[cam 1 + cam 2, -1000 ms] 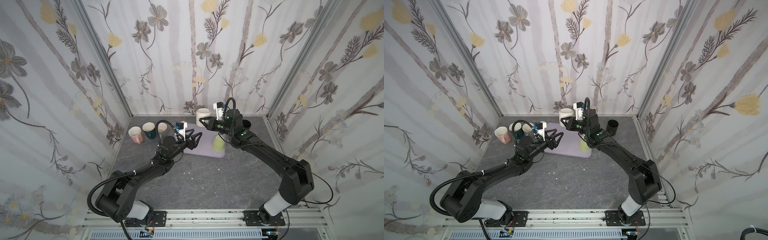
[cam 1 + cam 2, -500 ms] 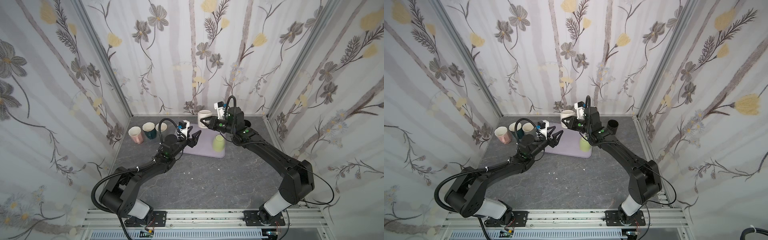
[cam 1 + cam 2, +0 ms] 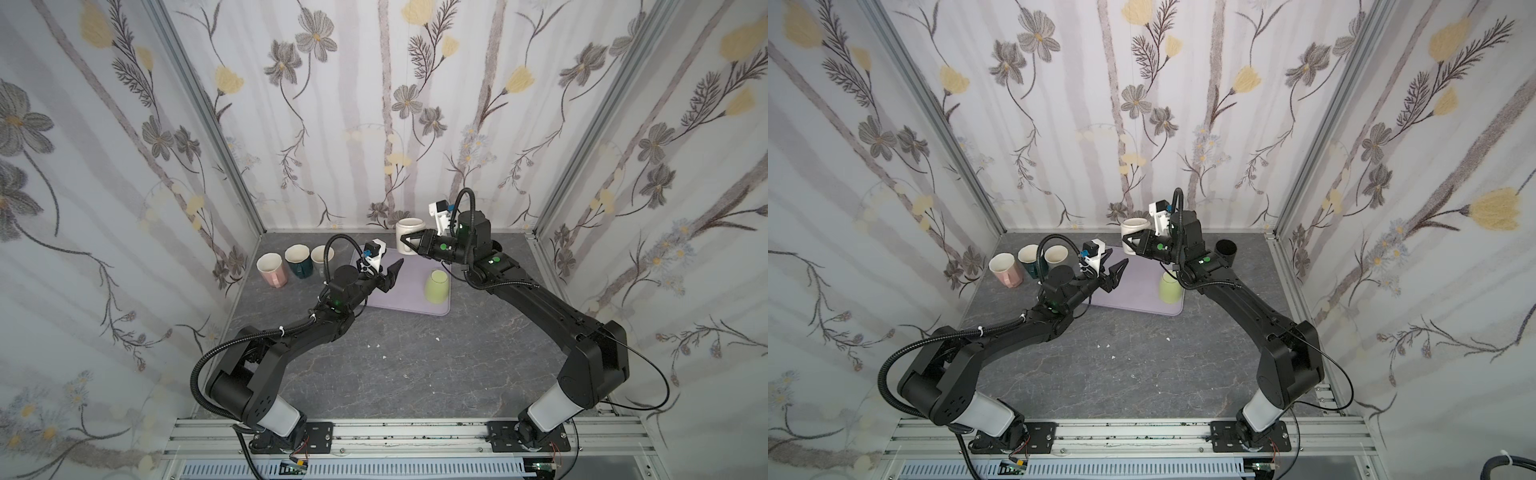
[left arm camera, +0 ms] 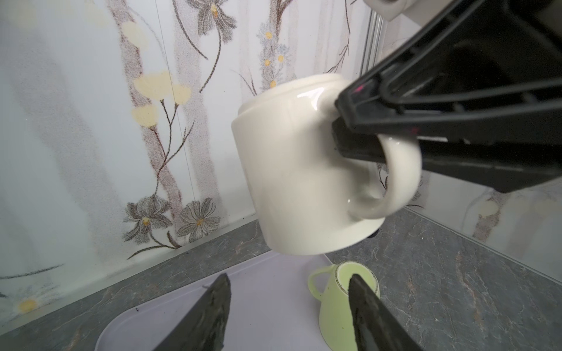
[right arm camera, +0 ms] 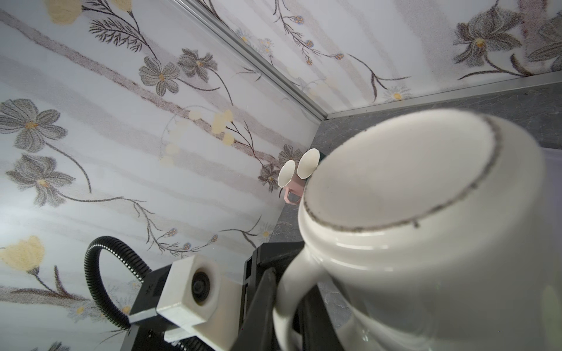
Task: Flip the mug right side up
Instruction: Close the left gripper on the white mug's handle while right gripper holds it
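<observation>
White ceramic mug [image 4: 298, 170] inverted, aloft — right gripper [image 4: 357, 132] clamped on handle [image 4: 401, 179]; roll wrist slowly — left gripper [image 4: 289, 281] apart.

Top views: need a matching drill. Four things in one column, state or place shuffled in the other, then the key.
Things
1. white mug
2. green mug
3. pink mug
4. left gripper

States
A. open, empty, over the purple mat
B. upright on the table, off the mat
C. in the air, base up and tilted, handle pinched in the right gripper
D. upside down on the mat

Pairs: 1-C, 2-D, 3-B, 4-A
</observation>
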Robot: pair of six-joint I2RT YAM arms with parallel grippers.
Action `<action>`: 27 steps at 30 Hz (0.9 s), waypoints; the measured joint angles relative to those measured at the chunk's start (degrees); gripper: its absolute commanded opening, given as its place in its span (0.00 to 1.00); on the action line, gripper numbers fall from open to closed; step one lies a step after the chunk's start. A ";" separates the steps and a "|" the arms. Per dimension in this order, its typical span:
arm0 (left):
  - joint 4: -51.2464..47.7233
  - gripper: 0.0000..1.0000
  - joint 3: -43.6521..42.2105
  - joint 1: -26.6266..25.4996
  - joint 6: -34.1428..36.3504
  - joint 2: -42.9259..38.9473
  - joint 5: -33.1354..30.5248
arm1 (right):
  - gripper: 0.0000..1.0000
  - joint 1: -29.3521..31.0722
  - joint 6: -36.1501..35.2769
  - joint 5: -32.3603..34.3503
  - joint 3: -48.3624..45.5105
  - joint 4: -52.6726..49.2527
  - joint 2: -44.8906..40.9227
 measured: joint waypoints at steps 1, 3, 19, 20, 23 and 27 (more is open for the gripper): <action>-0.09 0.63 0.26 -0.04 0.79 0.15 -0.39 | 0.00 0.00 0.04 -0.15 0.07 -0.11 0.00; -0.02 0.62 0.92 -0.04 1.77 0.57 -1.01 | 0.00 0.00 0.57 -0.68 0.07 -0.13 0.00; 5.40 0.66 2.32 -1.62 9.81 5.11 -10.38 | 0.00 -0.31 6.27 -3.63 -1.25 5.44 1.88; 6.54 0.67 2.03 -1.77 9.90 5.55 -11.45 | 0.00 -0.39 6.78 -3.85 -1.33 6.05 2.23; 9.68 0.70 1.16 -2.40 10.62 6.51 -14.47 | 0.00 -0.55 7.65 -4.07 -1.33 6.80 2.80; 15.78 0.74 -1.14 -3.15 11.80 7.93 -17.77 | 0.00 -1.03 9.01 -5.40 -1.33 7.21 3.50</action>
